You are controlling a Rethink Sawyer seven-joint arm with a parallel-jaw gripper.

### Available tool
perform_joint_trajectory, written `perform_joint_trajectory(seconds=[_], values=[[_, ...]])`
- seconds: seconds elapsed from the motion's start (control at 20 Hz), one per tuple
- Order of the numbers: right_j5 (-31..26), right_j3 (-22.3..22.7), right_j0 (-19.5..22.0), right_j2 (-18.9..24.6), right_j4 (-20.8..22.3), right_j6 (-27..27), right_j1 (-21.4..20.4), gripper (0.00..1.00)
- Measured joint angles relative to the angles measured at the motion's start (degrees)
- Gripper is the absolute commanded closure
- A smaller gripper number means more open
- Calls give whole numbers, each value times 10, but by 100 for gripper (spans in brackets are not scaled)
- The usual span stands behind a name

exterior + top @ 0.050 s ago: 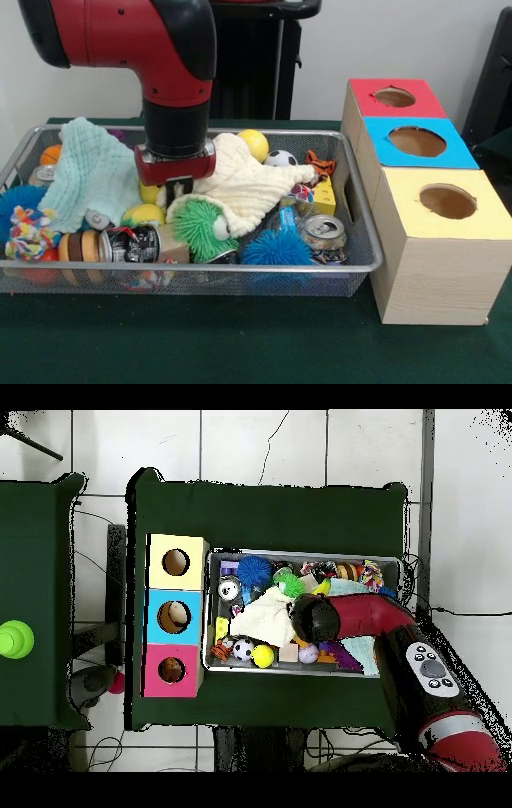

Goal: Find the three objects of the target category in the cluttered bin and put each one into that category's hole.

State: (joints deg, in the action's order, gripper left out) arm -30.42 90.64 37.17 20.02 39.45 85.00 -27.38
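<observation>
Nearest the front camera, the wire bin [192, 276] holds its clutter along the front rim: a rope toy [28, 232], a crushed dark can [128, 242], a green spiky ball [200, 228], a blue spiky ball [274, 250] and a silver can [324, 232]. Behind these lie a mint cloth [92, 172] and a cream cloth [244, 186], with a yellow ball [254, 144] and a small soccer ball [280, 158] at the far rim.

The gripper [178, 192] is lowered into the middle of the bin between the two cloths; its tips are buried among the objects, and it is closed, but whether it is grasping anything cannot be told.

Beside the bin stands a row of three boxes: yellow box [436, 232] nearest, blue box [416, 144] in the middle, red box [392, 98] farthest.

Progress, as a judgement: the search appears to be underway. The target category cannot be identified from these views, so which of the bin's objects remain to be moved is uncertain.

The front view shows only dark hole openings. The overhead view looks straight into them: a pale rounded object seems to sit in the blue box's hole [173, 616], whereas the yellow and red holes look dark. The overhead view hides the gripper beneath the arm [350, 616].
</observation>
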Motion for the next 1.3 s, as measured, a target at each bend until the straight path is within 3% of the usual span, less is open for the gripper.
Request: perform_joint_trajectory(seconds=[0.65, 1.3], values=[[-61, -13, 59, 64, 25, -132, 6, 100], [-110, -29, 84, 93, 25, -191, 13, 100]])
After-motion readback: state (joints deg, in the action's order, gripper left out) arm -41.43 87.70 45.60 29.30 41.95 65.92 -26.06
